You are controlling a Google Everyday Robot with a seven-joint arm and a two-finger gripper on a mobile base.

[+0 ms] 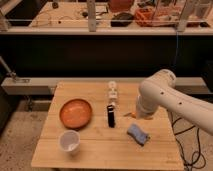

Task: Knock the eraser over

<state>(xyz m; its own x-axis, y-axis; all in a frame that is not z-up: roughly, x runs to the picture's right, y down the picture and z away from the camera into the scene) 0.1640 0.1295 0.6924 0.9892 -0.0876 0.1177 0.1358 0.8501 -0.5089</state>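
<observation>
The eraser (110, 116) is a small black block with a paler top end. It stands upright near the middle of the wooden table (95, 152). My white arm (159, 95) reaches in from the right and bends down toward the table. My gripper (136, 114) is at the arm's lower end, well above the table. It is a short way right of the eraser and apart from it.
A slim white bottle-like object (113, 93) lies just behind the eraser. An orange bowl (76, 113) sits to its left and a white cup (69, 141) at the front left. A blue-grey pad (137, 134) lies at the front right. A small orange thing (128, 115) shows beside the gripper.
</observation>
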